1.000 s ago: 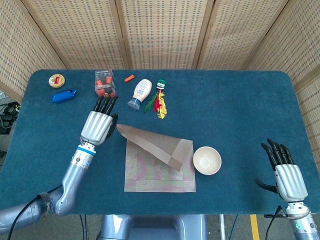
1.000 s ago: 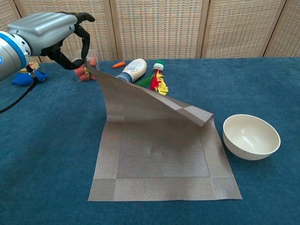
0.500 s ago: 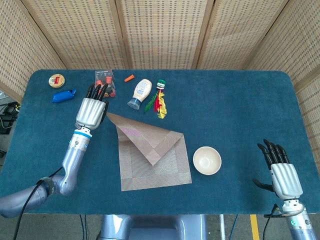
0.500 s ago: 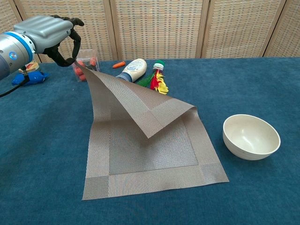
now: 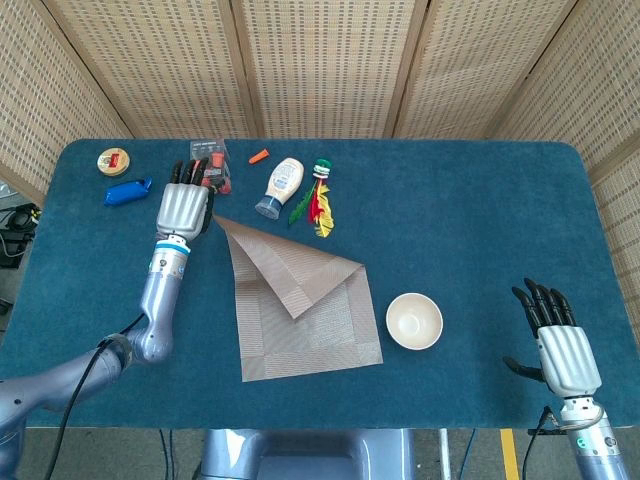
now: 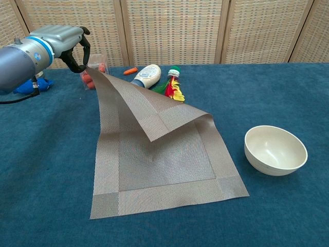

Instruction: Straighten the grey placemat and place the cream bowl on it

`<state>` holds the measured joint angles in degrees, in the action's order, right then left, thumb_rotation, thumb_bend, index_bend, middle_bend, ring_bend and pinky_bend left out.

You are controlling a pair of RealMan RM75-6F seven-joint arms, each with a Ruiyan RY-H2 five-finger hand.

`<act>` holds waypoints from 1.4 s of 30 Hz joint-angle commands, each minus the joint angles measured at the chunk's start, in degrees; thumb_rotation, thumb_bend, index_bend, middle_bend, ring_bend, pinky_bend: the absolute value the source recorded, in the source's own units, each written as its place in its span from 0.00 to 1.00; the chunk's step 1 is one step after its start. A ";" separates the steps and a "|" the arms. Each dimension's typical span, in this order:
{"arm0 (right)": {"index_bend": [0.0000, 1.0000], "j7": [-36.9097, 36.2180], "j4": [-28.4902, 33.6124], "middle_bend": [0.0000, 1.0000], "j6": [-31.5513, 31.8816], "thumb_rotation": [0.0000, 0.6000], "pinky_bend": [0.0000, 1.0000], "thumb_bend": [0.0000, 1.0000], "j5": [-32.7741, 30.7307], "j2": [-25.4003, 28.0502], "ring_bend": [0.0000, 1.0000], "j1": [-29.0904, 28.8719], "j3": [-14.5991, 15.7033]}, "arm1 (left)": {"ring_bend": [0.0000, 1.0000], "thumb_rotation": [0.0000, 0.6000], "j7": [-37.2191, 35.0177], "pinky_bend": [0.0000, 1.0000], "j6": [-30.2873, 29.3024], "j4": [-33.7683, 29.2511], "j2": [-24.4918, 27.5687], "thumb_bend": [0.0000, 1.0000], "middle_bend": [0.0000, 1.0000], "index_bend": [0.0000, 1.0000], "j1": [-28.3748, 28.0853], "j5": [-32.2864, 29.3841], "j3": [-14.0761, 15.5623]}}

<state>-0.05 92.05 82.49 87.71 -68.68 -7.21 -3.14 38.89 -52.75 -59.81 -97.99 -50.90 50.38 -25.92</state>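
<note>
Pinching the far-left corner of the grey placemat (image 6: 154, 154) clear of the table, our left hand (image 5: 183, 205) risks dragging the whole mat sideways, or dropping it with the fold intact, because the far-right corner lies doubled over its centre. The cream bowl (image 5: 414, 320) stands on the cloth just right of the mat. Only the head view shows our right hand (image 5: 564, 352), fingers apart and empty; both views expose the lifted underside

Objects on the worktop (image 5: 480, 200): one grey placemat (image 5: 310, 310), one cream bowl (image 5: 414, 321), one squeeze bottle (image 5: 280, 186), one blue packet (image 5: 127, 191), one round tin (image 5: 113, 160), one clear box (image 5: 210, 165), one feathered shuttlecock (image 5: 320, 195), one small orange piece. Two hands (image 5: 183, 205) (image 5: 560, 345).
</note>
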 commanded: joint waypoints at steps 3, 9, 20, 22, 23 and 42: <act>0.12 0.73 -0.24 0.00 -0.29 1.00 0.00 0.16 -0.16 -0.41 0.00 -0.17 0.03 | 0.00 1.00 1.31 0.00 1.75 6.53 -3.11 0.52 0.00 0.57 -3.75 -4.24 -0.97; 0.12 1.68 -0.29 0.00 -0.33 1.00 0.00 0.16 -0.10 -0.86 0.00 -0.29 0.06 | 0.00 1.00 4.73 0.00 3.65 13.18 -6.58 0.52 0.00 0.55 -6.47 -10.17 -1.66; 0.13 2.88 -0.46 0.00 -0.82 1.00 0.00 0.16 -0.07 -1.50 0.00 -0.58 0.29 | 0.00 1.00 11.57 0.00 6.42 22.21 -10.72 0.52 0.00 0.52 -9.88 -18.23 -2.09; 0.13 3.06 -0.48 0.00 -0.81 1.00 0.00 0.16 0.00 -1.59 0.00 -0.61 0.32 | 0.00 1.00 12.17 0.00 6.67 23.11 -11.08 0.52 0.00 0.52 -10.15 -18.78 -1.98; 0.13 3.13 -0.49 0.00 -0.80 1.00 0.00 0.16 0.03 -1.63 0.00 -0.61 0.34 | 0.00 1.00 12.53 0.00 6.71 23.55 -11.23 0.52 0.00 0.51 -10.23 -19.01 -1.90; 0.13 3.69 -0.62 0.00 -1.03 1.00 0.00 0.16 -0.15 -1.99 0.00 -0.79 0.44 | 0.00 1.00 9.71 0.00 8.48 31.22 -14.37 0.34 0.00 0.20 -12.20 -17.85 -2.03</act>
<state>3.64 91.43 81.46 87.56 -70.67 -7.99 -2.70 48.69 -44.47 -28.76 -112.25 -63.06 32.51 -27.89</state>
